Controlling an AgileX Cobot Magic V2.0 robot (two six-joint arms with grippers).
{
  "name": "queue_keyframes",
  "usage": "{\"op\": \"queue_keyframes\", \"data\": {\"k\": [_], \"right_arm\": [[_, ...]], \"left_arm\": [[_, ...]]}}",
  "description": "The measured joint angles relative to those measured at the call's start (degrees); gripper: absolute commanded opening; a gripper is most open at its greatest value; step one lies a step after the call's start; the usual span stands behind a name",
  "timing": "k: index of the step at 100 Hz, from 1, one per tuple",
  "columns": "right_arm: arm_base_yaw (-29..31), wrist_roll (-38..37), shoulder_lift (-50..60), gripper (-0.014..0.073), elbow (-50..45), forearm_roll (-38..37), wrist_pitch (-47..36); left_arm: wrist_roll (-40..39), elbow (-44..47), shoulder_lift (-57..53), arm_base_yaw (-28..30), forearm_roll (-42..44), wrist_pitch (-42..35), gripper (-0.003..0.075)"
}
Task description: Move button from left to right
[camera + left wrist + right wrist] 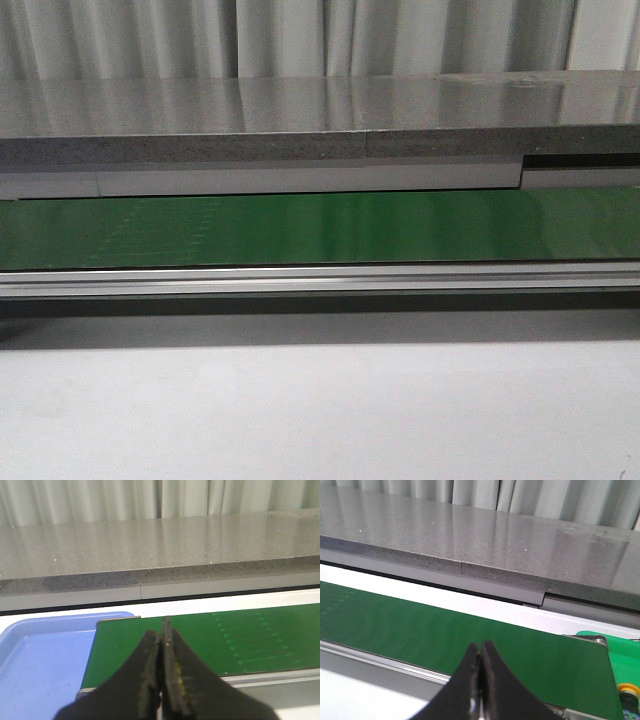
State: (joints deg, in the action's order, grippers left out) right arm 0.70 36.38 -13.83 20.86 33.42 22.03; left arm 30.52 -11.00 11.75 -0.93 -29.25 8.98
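Note:
In the right wrist view a small yellow round cap (626, 688) with bluish-green marks under it shows at the picture's edge, beyond the right end of the green belt (420, 630). It looks like the button and is mostly cut off. No button shows in the front view or the left wrist view. My left gripper (162, 630) is shut and empty, above the left end of the belt (250, 635). My right gripper (480, 647) is shut and empty, over the belt's near rail. Neither gripper shows in the front view.
A blue tray (40, 665) lies past the belt's left end. A green container (620, 647) lies past its right end. A grey stone shelf (300, 110) runs behind the belt (320, 228). A white table top (320, 420) lies in front.

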Motion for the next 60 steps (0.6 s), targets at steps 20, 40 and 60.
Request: {"op": "queue_keyframes", "data": {"k": [20, 40, 60], "right_arm": [[0.0, 0.0, 0.0, -0.0067, -0.13, 0.0, 0.0], [-1.2, -1.25, 0.8, -0.0067, -0.5, -2.21, 0.0], [-2.5, -17.94, 4.48, -0.0067, -2.84, -16.76, -1.74]], "left_arm": [[0.0, 0.0, 0.0, 0.0, 0.0, 0.0, -0.0019], [0.0, 0.0, 0.0, 0.0, 0.0, 0.0, -0.0019], [0.0, 0.0, 0.0, 0.0, 0.0, 0.0, -0.0019]]}}
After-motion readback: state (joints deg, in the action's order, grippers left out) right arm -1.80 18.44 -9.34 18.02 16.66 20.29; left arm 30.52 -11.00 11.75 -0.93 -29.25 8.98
